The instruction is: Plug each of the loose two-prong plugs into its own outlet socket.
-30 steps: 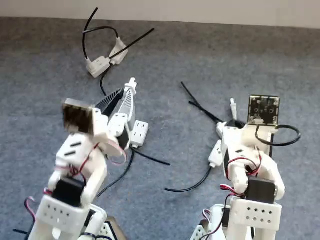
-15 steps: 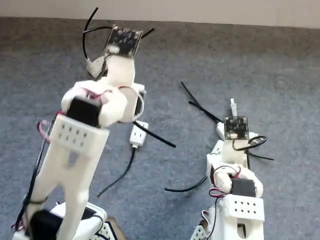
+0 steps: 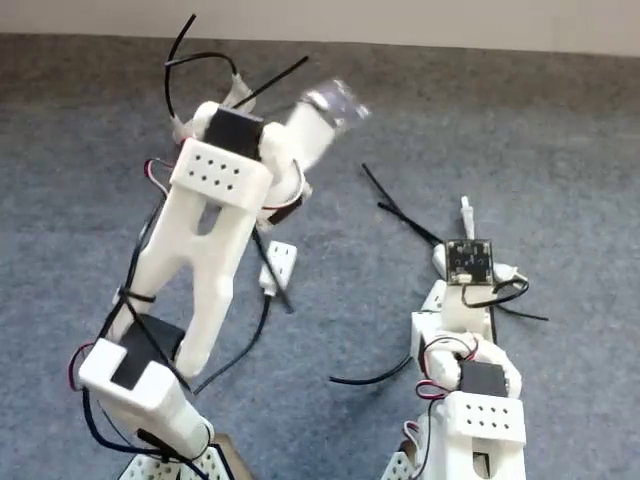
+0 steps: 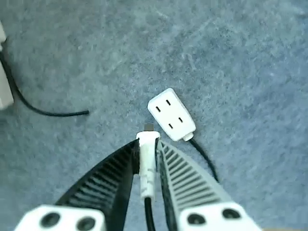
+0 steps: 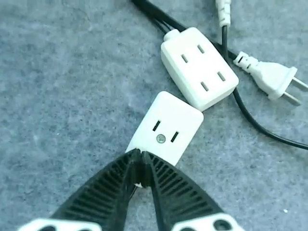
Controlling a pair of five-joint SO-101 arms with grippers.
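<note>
- Right gripper (image 5: 141,161): shut over the near end of a single outlet (image 5: 166,127), with nothing caught between the tips. This outlet has one socket and lies flat on the grey carpet (image 5: 62,72).
- Just beyond it and touching at a corner: a double outlet (image 5: 198,67) with two pairs of slots, face up. Black cable leaves its far end.
- Beside the double outlet: one loose plug (image 5: 269,79) lying on its side, two prongs showing.
- Farther on, at the view's edge: a second plug (image 5: 222,10), only partly seen.
- Count by the right arm: two outlets, two plugs.
- Left gripper (image 4: 147,144): raised above the carpet, grasping a held plug (image 4: 147,163) between both fingers. Its prongs point forward and its black cord trails back.
- Under and just past those prongs: a twin outlet (image 4: 171,115) on the carpet, four slots up, not touching the plug.
- Count there: one plug, one outlet.
- Farthest off: black cable loops (image 3: 185,60), with white pieces partly hidden behind the left arm.
</note>
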